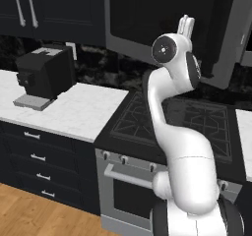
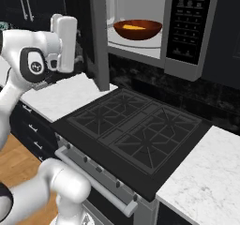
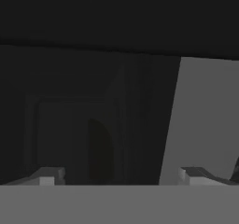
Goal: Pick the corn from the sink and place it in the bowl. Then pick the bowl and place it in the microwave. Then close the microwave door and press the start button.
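The microwave (image 2: 140,43) stands open above the stove. Inside it sits the reddish-brown bowl (image 2: 137,30) with the yellow corn (image 2: 133,27) lying in it. The microwave door (image 2: 97,36) is swung out to the left and shows edge-on in the right base view. In the left base view the microwave door (image 1: 162,14) is a wide dark panel. My gripper (image 1: 186,25) points sideways on the outer side of that door, close to its glass. It is open, and nothing is between the fingertips (image 3: 47,176). A dark keypad panel (image 2: 187,18) is at the microwave's right. The sink is out of view.
A black gas stove (image 2: 136,130) lies below the microwave. White marble counters (image 1: 74,107) flank it, and the left one carries a black coffee machine (image 1: 43,75). Dark cabinets (image 1: 54,6) hang above, and drawers (image 1: 39,166) sit below the counter.
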Tool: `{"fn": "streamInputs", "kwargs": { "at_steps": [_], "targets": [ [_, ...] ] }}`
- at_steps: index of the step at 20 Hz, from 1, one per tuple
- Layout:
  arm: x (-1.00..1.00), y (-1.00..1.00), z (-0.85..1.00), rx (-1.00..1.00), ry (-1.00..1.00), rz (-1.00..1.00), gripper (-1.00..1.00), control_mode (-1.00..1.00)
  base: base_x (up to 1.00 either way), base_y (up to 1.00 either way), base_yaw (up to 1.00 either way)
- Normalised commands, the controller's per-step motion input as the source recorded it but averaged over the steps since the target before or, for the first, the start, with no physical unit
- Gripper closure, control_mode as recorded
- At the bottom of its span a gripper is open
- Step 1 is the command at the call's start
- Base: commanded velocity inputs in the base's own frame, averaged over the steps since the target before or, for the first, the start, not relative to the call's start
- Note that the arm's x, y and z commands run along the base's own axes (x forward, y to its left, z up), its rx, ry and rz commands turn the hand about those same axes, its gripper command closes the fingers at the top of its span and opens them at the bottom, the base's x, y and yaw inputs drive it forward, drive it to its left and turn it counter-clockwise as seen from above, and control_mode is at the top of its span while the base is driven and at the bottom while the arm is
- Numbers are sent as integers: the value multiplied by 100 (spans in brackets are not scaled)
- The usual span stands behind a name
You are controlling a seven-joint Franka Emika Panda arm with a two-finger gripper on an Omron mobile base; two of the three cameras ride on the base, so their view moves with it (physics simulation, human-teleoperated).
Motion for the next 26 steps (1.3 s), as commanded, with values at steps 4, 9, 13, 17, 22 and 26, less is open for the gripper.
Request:
{"fn": "streamInputs", "kwargs": {
  "at_steps": [4, 9, 13, 17, 22, 26],
  "targets": [
    [100, -39, 0, 5, 0, -2, -100, -100, 0, 0, 0],
    [81, -43, 0, 4, 0, -1, -100, -100, 0, 0, 0],
    [64, -45, 0, 5, 0, 0, -100, -100, 0, 0, 0],
    [77, -37, -10, 1, 0, 0, -100, -100, 0, 0, 0],
    [96, -33, -35, 0, 0, 0, -100, -100, 0, 0, 0],
    [78, -23, -27, 0, 3, 0, -100, -100, 0, 0, 0]
  ]
}}
